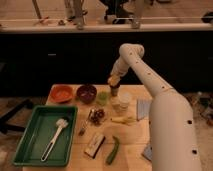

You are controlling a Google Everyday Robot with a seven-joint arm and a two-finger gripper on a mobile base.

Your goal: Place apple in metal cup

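The gripper (114, 80) hangs from the white arm over the far middle of the table. It holds the yellow-orange apple (113, 81) directly above the dark metal cup (115, 91). The cup stands upright between the small green cup (102, 97) and the white cup (121, 102). The apple sits at about the cup's rim; I cannot tell whether it touches it. The lower part of the metal cup is partly hidden behind the white cup.
An orange bowl (62, 93) and a dark red bowl (86, 93) stand at the far left. A green tray (30, 150) with a white brush (54, 137) is front left. A banana (122, 120), green vegetable (112, 150), snack packet (94, 145) and fork (86, 125) lie nearby.
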